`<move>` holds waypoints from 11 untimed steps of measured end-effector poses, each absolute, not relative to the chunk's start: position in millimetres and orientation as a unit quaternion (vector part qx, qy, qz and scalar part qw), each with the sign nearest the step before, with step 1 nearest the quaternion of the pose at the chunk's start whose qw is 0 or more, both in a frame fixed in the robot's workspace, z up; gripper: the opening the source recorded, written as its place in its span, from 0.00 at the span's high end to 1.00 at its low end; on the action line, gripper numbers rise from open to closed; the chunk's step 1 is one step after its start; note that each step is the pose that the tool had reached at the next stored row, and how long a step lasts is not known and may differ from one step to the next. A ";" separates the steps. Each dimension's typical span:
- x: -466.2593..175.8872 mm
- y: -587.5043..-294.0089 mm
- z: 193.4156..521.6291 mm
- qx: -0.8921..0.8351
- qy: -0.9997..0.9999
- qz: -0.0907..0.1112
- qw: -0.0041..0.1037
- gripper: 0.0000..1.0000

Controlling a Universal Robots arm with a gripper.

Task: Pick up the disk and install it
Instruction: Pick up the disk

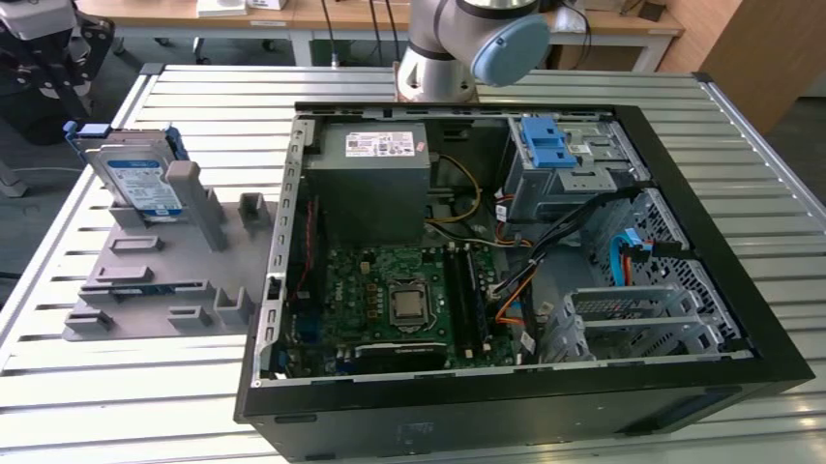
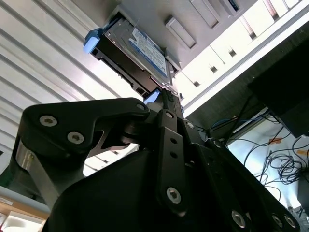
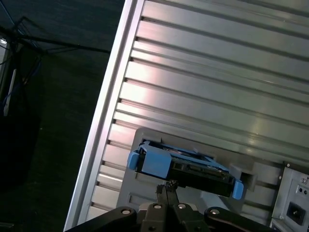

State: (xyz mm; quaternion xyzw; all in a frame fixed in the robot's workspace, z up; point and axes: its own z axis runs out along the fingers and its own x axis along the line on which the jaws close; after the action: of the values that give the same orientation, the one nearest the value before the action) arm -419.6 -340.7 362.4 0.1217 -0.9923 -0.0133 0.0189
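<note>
Disk [image 1: 139,182] upright in grey rack [image 1: 181,266]; end effector [image 3: 166,185], seemingly closed, nearby

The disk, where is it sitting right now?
The disk stands on edge in the grey holder on the slatted table, at the exterior view's left of the open computer case.

Your arm [image 1: 462,43] rises at twelve o'clock in the exterior view, showing a blue-capped joint. In the first wrist view your gripper [image 3: 166,186] has its fingertips pressed together, gripping nothing.
</note>
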 end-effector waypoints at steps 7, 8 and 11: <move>-419.6 -340.7 362.4 0.134 -0.991 -0.013 0.019 0.89; -419.6 -340.7 362.4 0.136 -0.990 -0.013 0.019 0.89; -419.6 -340.7 362.4 0.141 -0.990 -0.013 0.019 0.89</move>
State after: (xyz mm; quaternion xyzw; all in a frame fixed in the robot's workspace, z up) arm -419.6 -340.7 362.4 0.1412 -0.9897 -0.0129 0.0192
